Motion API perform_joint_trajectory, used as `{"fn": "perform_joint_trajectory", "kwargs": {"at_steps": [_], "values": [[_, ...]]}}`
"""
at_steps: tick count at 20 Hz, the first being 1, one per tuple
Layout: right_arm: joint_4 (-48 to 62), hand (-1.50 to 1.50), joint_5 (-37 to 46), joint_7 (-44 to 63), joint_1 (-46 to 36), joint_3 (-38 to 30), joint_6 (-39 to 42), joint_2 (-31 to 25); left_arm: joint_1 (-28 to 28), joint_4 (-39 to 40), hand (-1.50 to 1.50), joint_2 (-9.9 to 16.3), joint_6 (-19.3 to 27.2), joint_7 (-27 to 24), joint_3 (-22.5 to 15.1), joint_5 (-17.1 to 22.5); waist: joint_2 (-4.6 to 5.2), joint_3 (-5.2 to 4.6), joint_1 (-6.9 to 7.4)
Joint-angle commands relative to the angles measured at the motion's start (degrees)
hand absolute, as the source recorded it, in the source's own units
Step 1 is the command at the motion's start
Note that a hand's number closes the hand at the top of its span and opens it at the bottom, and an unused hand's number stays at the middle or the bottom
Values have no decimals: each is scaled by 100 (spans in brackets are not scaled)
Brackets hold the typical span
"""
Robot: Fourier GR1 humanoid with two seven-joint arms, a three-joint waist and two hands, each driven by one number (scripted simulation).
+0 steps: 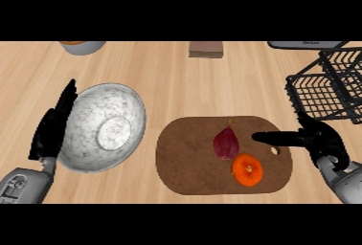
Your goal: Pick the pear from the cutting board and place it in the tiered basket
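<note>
A dark red pear with a thin stem lies near the middle of the brown cutting board. An orange fruit lies just below and to the right of it on the same board. My right hand hovers over the board's right edge, open, its thumb pointing left toward the pear with a small gap between them. The black wire tiered basket stands at the upper right. My left hand rests open at the left, fingers up, beside the bowl.
A large marbled white bowl lies tilted left of the board. At the far edge of the counter stand a pale pot and a brown box. A grey item shows behind the basket.
</note>
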Motion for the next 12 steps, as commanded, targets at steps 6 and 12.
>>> {"fn": "perform_joint_trajectory", "kwargs": {"at_steps": [6,12], "values": [[749,-150,-345,1399,-919,519,21,293,136,7,0,-99,18,36,41,-122,-16,6,-42],[890,-150,-335,1399,-1137,829,-39,292,199,-373,0,-122,20,259,85,-174,-39,12,-80]]}}
